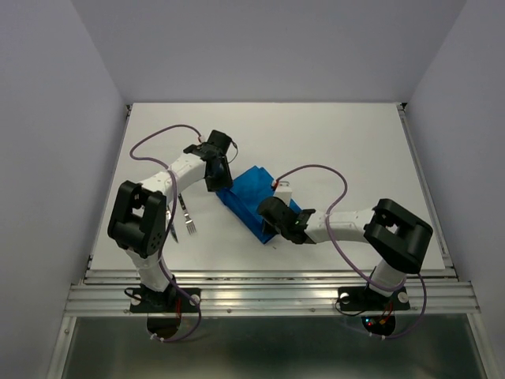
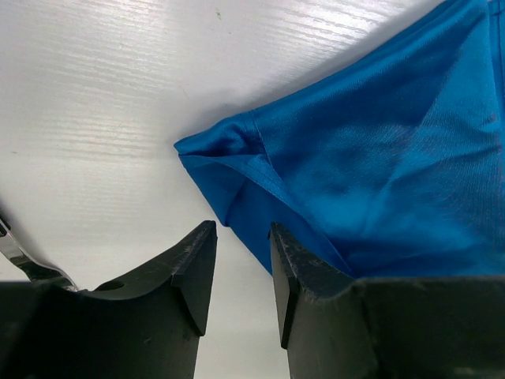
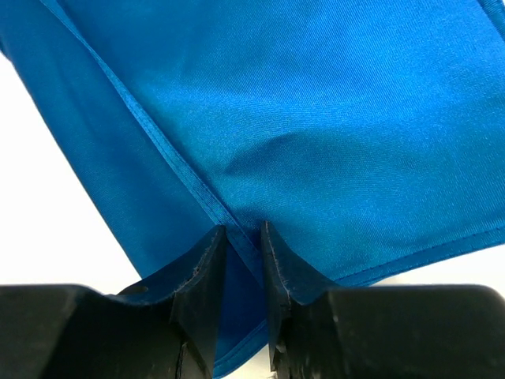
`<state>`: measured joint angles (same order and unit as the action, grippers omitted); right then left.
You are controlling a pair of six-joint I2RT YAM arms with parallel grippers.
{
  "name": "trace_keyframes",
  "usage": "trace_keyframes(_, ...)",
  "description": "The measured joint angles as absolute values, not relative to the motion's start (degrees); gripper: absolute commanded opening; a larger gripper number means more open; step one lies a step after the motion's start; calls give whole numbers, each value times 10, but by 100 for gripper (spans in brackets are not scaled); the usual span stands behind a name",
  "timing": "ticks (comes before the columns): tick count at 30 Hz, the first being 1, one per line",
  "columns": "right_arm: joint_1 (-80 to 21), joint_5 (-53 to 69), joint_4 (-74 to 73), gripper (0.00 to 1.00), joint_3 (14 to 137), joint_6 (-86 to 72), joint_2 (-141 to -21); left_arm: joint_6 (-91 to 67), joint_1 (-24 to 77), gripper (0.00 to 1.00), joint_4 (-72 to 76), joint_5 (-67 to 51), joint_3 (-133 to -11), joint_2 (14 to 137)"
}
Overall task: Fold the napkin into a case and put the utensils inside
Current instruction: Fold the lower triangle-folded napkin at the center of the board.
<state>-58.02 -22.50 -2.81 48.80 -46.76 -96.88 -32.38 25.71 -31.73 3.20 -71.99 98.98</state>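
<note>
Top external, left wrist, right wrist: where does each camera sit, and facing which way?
Top external: above and behind, looking down at the white table; left arm, right arm show.
Left wrist: on that wrist, facing down past the left claw at the bright blue creased cloth napkin.
Right wrist: likewise, right claw astride the napkin hem.
All share the napkin.

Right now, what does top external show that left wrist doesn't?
Top external only: the whole bright blue cloth napkin, lying diagonally with one edge folded over; the right gripper on its near end; the slim silver metal fork in full, beside the left arm. Left wrist only: the napkin's hemmed, layered corner close up, with bare white table between the open black fingers. Both: the napkin, the table, the left gripper at the napkin's far corner; the wrist view catches just a metal sliver at its left edge.
</note>
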Motion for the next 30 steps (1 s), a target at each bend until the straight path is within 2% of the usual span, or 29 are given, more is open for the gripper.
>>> trace_keyframes(10, -578, -201, -7, 31, 476, -511, -963, -344, 259, 54, -312, 53, -736, 1045)
trace_keyframes(12, -578, -199, -6, 31, 476, -512, -964, -348, 263, 59, -317, 69, -747, 1063)
trace_keyframes(22, -578, -189, 5, 31, 480, -513, -971, -355, 282, 59, -326, 105, -766, 1076)
trace_keyframes(30, -581, -183, 10, 31, 486, -514, -977, -360, 300, 53, -331, 134, -799, 1090)
